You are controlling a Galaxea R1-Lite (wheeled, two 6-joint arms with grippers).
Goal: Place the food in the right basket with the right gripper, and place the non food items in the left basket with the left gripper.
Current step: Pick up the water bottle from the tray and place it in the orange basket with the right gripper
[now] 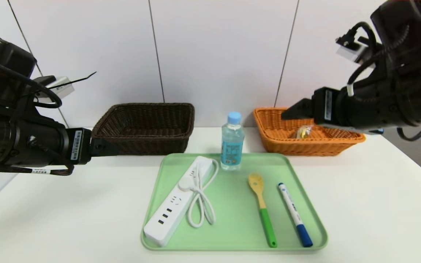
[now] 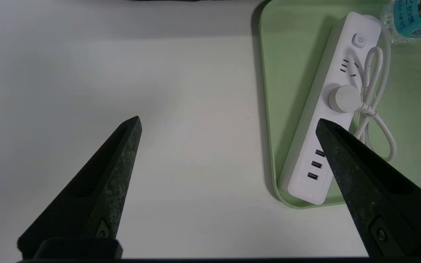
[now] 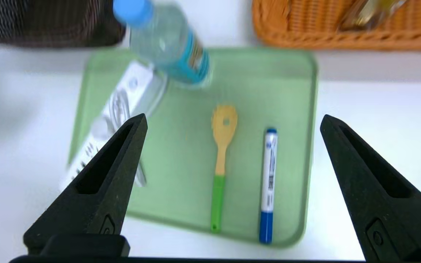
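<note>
The snack (image 1: 302, 132) lies inside the orange-tan right basket (image 1: 305, 147). My right gripper (image 1: 291, 111) hovers above the tray, in front of that basket, open and empty (image 3: 232, 122). The water bottle (image 1: 232, 142) stands upright at the far edge of the green tray (image 1: 232, 233). Also on the tray lie the white power strip (image 1: 177, 201) with its coiled cord, the yellow pasta spoon (image 1: 261, 204) and the blue-capped marker (image 1: 294, 213). The dark brown left basket (image 1: 148, 144) looks empty. My left gripper (image 1: 101, 146) hangs open (image 2: 228, 122) over bare table left of the tray, in front of that basket.
The white table (image 1: 378, 204) has free room on both sides of the tray. A white panelled wall (image 1: 217, 54) rises just behind the two baskets. In the left wrist view the power strip (image 2: 338, 109) lies close to one finger.
</note>
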